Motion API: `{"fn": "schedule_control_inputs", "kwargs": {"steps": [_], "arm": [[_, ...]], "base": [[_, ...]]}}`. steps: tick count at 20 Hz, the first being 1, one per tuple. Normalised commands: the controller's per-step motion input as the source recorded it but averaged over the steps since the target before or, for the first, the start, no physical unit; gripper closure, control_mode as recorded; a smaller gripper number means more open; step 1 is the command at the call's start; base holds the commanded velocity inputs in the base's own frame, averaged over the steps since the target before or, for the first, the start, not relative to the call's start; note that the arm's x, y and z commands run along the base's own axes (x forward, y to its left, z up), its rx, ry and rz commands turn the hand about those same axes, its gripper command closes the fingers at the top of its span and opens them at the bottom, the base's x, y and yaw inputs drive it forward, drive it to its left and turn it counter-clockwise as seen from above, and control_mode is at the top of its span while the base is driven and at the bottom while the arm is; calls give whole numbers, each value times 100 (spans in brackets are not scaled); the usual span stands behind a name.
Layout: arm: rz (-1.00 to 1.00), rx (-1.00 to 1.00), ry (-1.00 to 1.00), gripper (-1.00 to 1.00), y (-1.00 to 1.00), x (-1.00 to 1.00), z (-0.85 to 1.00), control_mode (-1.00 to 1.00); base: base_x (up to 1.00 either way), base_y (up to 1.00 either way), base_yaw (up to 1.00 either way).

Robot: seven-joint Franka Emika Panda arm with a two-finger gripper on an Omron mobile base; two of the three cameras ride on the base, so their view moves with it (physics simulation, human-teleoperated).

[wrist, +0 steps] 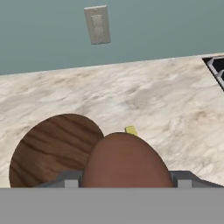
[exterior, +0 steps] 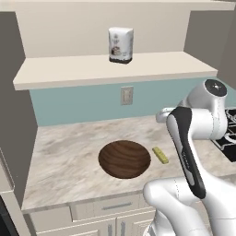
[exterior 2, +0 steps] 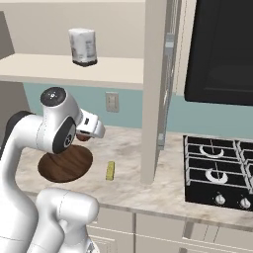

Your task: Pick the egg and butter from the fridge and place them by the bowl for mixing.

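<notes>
Worktop [exterior: 69, 152]: marble, carries mixing things. Bowl [exterior: 124, 158]: centre, marks drop spot. Butter [exterior: 160, 155]: already flat just right of bowl. Tool [wrist: 124, 181]: clamped on egg [wrist: 125, 161], carried above worktop near bowl, likely for set-down beside butter.

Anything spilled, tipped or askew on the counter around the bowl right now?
Nothing stands out. The dark brown wooden bowl sits flat on the marble counter, the pale-yellow butter stick lies beside it, and the reddish-brown egg is intact between the gripper fingers.
</notes>
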Motion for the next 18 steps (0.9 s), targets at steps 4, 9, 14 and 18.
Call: {"fn": "schedule_control_inputs", "kwargs": {"steps": [4, 9, 14, 18], "arm": [[0, 0, 0, 100, 0, 0, 0, 100], [-4, 0, 0, 100, -4, 1, -2, -100], [-15, -2, 2, 100, -12, 19, -16, -100], [-14, -4, 1, 100, -11, 37, -19, -100]], "base": [[0, 0, 0], [0, 0, 0], [0, 0, 0], [0, 0, 0]]}}
